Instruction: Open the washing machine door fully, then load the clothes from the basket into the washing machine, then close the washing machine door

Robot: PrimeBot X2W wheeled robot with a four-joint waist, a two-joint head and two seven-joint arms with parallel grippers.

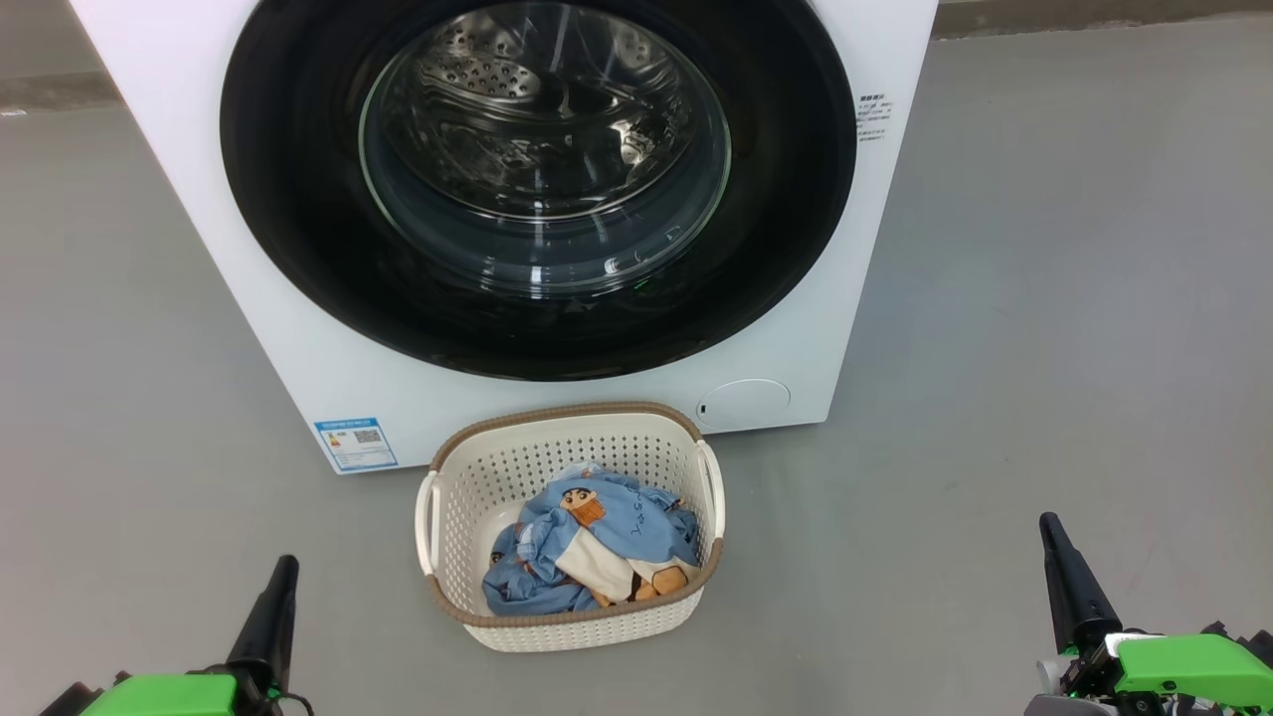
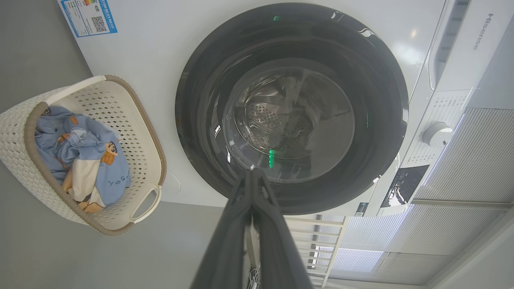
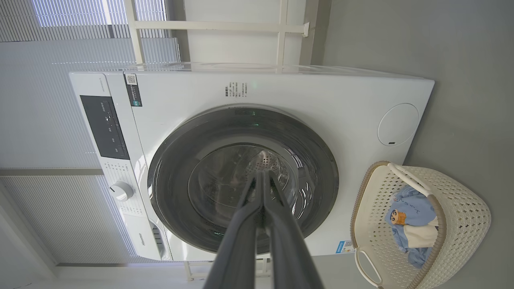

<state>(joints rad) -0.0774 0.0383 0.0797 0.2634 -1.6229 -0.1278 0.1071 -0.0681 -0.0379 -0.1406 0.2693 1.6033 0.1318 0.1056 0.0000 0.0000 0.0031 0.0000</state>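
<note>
The washing machine [image 1: 448,398] stands on the grey floor [image 1: 1044,348] at the far side of the scene, and the washing machine door [image 1: 542,169] lies shut flat against its front, the steel drum showing through the glass. Low on that white front are a blue label [image 1: 355,444] at the left and a small round flap [image 1: 743,405] at the right. The basket [image 1: 582,631] sits on the floor just in front of the machine, below the door and between label and flap, nearly touching the white panel (whether it actually touches cannot be told). The clothes [image 1: 587,547] lie crumpled in the bottom of the basket, blue cloth with a cartoon figure uppermost. The left gripper [image 1: 281,572] hangs at the near left and the right gripper [image 1: 1052,537] at the near right, each well apart from the basket, each with its fingers pressed together on nothing and pointing toward the machine.
</note>
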